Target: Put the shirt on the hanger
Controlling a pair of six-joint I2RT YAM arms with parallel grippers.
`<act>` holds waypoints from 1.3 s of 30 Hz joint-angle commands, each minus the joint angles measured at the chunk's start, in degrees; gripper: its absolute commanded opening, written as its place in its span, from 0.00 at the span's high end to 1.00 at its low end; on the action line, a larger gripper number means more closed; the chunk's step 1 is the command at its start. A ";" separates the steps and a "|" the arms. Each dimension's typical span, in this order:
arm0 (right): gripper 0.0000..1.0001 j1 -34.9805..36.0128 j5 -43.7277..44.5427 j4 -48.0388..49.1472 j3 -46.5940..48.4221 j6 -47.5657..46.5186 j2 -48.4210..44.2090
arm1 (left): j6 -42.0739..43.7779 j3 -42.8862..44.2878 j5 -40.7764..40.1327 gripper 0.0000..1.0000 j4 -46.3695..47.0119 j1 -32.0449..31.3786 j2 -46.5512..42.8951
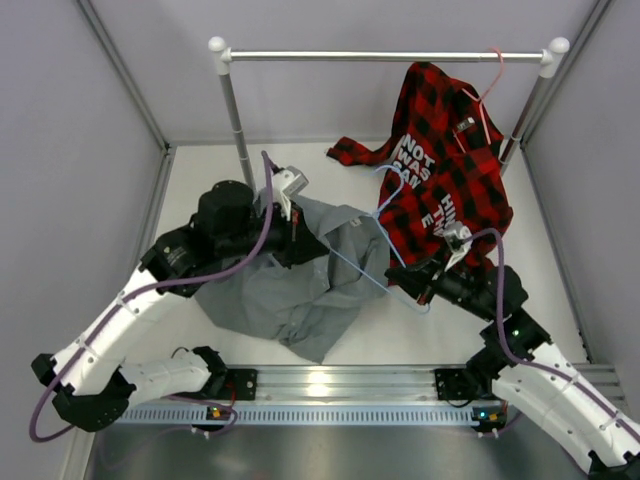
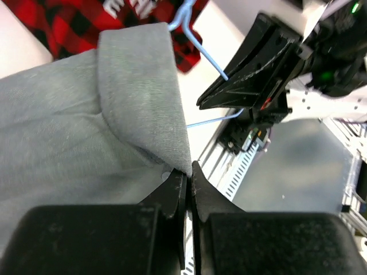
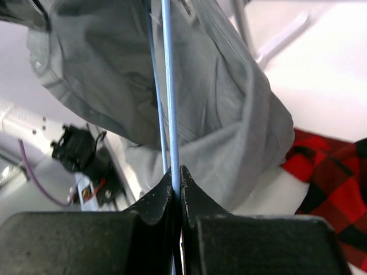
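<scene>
— One shirt, where?
— Item: plain grey, no print, crumpled, mid-table. My left gripper pinches its folded edge.
— And the hanger?
— Thin light-blue wire, running into the shirt. My right gripper clamps the wire, near a red plaid shirt.

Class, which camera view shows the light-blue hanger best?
Top external: the hanger shows its hook and its wire running from the shirt to the right gripper. Left wrist shows only a short bent stretch beside the shirt; right wrist shows just straight wire pinched by that gripper.
</scene>
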 commanded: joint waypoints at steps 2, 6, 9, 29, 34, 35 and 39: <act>1.00 0.30 11.02 19.89 -2.56 5.07 -5.68 | 4.24 10.90 -4.81 1.00 -7.33 -0.60 0.52; 1.00 0.65 -4.14 21.46 -0.10 3.75 0.36 | 4.78 14.25 -11.48 1.00 -9.11 -0.60 2.90; 1.00 1.61 -8.93 21.82 0.61 3.49 3.81 | 4.42 14.17 -15.53 1.00 -9.20 -0.60 3.60; 1.00 12.51 -3.76 27.09 9.49 -0.73 16.82 | 9.70 18.90 9.93 1.00 -9.11 -2.36 5.98; 1.00 16.64 1.67 36.22 7.82 -0.99 15.95 | 11.18 24.17 16.70 1.00 -9.11 -2.44 7.03; 1.00 17.78 3.00 37.37 7.47 -1.34 15.59 | 11.54 25.05 17.06 0.98 -9.98 -2.45 7.21; 1.00 19.20 8.54 44.39 4.92 -1.52 14.45 | 15.83 31.55 14.71 0.26 -14.81 -2.36 8.00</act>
